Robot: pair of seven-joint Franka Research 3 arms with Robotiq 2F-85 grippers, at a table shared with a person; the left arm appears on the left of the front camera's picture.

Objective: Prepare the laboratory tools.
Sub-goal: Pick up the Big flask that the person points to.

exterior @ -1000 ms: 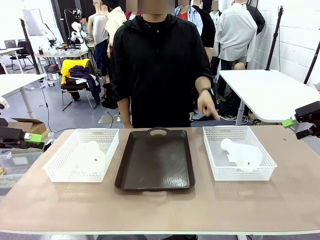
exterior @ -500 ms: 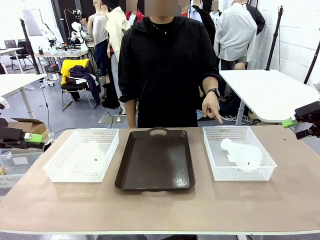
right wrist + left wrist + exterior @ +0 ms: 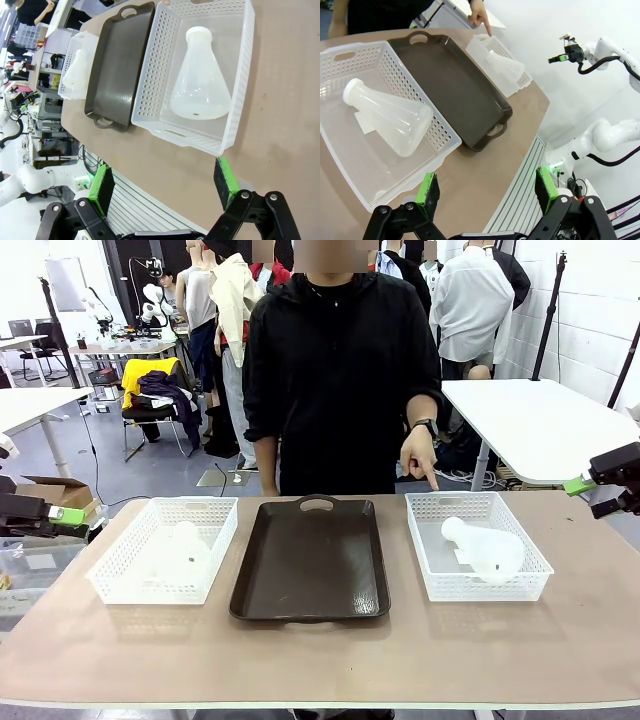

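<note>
Front view puts the dark tray (image 3: 310, 558) at the middle of the table, bare, with a white mesh basket on either side of it. Just beside the tray's left edge, the left basket (image 3: 112, 585) holds the left flask (image 3: 178, 550), lying on its side. The right basket (image 3: 482, 588), just beside the tray's right edge, holds the right flask (image 3: 487, 550), also lying down, its neck angled toward the tray and the far side. Beyond the tray's far right corner, the person's hand (image 3: 421, 454) points a finger down at the right basket's far rim. Well out to the tray's left, the left gripper (image 3: 486, 186) hangs with jaws spread wide and empty; the right gripper (image 3: 163, 184), well out to the tray's right, is likewise spread and empty. No flask looks lifted yet, and the pointing seems to pick the right flask first. That calls for the right arm to come in over its basket, drop between the walls and close on the neck, since the base looks too broad for the jaws
</note>
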